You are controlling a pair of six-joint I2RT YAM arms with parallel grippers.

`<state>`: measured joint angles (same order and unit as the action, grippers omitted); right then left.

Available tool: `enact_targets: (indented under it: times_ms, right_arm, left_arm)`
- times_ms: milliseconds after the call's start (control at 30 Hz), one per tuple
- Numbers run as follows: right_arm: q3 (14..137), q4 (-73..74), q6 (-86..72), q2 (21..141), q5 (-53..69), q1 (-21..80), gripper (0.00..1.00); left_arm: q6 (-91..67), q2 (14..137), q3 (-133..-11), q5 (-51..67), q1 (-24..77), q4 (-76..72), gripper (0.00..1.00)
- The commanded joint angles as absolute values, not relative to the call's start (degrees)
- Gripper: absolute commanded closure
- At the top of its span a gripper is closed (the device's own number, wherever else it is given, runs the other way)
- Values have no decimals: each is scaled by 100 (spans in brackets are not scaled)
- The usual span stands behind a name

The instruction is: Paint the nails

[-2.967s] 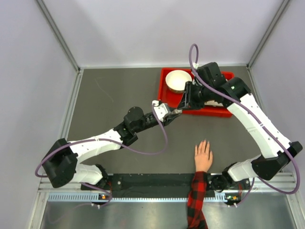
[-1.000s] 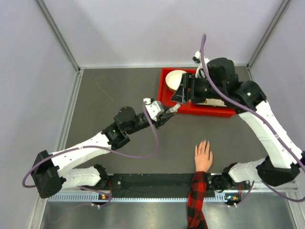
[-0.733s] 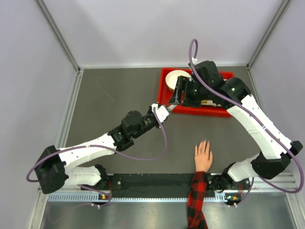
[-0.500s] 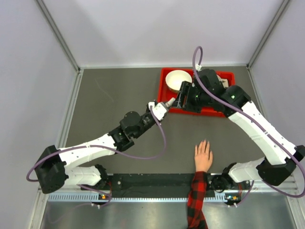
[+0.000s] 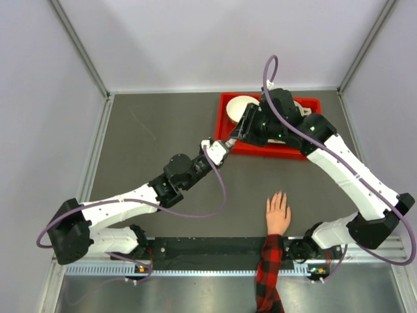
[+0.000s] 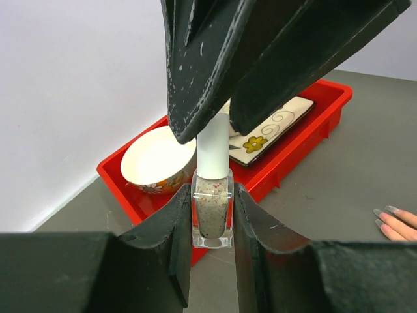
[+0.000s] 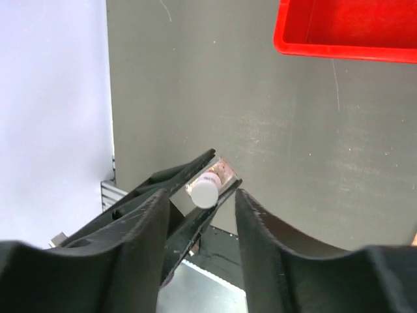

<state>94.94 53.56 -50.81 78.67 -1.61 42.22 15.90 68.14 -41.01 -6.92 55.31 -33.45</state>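
The left gripper [image 6: 212, 195] is clamped on a small square nail polish bottle [image 6: 212, 220] of clear glass filled with pale, speckled lacquer, and holds it upright above the matt grey table [image 5: 156, 137]. Its black fingers [image 6: 177, 225] are scuffed hard plastic and press the bottle's two flat sides. A smooth white cylindrical cap [image 6: 213, 147] stands on the bottle's neck. The right gripper [image 7: 201, 194] comes down from above with its jaws parted to either side of the cap; its own wrist view shows a gap on both sides.

Behind the bottle sits a glossy red plastic tray [image 6: 319, 134] holding a round cream bowl [image 6: 158, 160] with flowers on the outside and a rectangular plate [image 6: 264, 134] printed with a yellow flower.

The nails [image 5: 279, 195] tip a hand [image 5: 278, 215] lying flat and palm-down on the table at the near right, in a red-and-black plaid sleeve [image 5: 268, 274], well apart from both grippers.
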Motion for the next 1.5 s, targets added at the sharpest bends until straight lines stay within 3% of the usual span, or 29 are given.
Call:
enact_targets:
  times_ms: [0,133,467,667,800,967,1033,1067,1167,1267,1333,1400,1467]
  right_arm:
    - [9729,5176,-5186,7892,-219,4280,58]
    - [9686,5107,-5229,7963,-132,4289,69]
    - [9686,5133,-5194,8059,-44,4289,64]
    - [9685,5150,-5150,8121,-35,4280,69]
    - [9642,5124,-5098,8130,-26,4289,83]
    - [9598,5168,-4931,8130,-18,4289,85]
    - [9545,5081,-4782,8086,-18,4289,99]
    - [9510,5028,-4459,8051,122,4289,100]
    - [9343,4747,-3460,7849,254,4289,100]
    - [8686,3634,-2235,7262,1070,4280,100]
    - [8020,2982,-1429,6585,2054,4289,100]
    - [7718,2471,-987,6181,2869,4280,100]
    - [7419,2260,-373,5741,3355,4289,100]
  left_arm:
    - [1468,6653,-4113,-659,5572,-3832,100]
    - [1450,6618,-4113,-659,5572,-3850,100]
    - [1477,6635,-4148,-642,5581,-3850,100]
    - [1468,6618,-4166,-606,5581,-3841,100]
    - [1433,6583,-4148,-641,5581,-3797,100]
    - [1293,6504,-4201,-650,5572,-3727,100]
    - [1004,6460,-4271,-686,5564,-3683,100]
    - [889,6434,-4341,-599,5546,-3552,100]
    - [82,6293,-4658,646,5204,-2858,100]
    - [-1183,6214,-4728,2720,4537,-2847,100]
    - [-2382,6345,-4659,4402,3992,-3574,100]
    - [-3221,6442,-4588,5287,3676,-4268,100]
    - [-4854,6688,-4474,6185,3543,-6155,100]
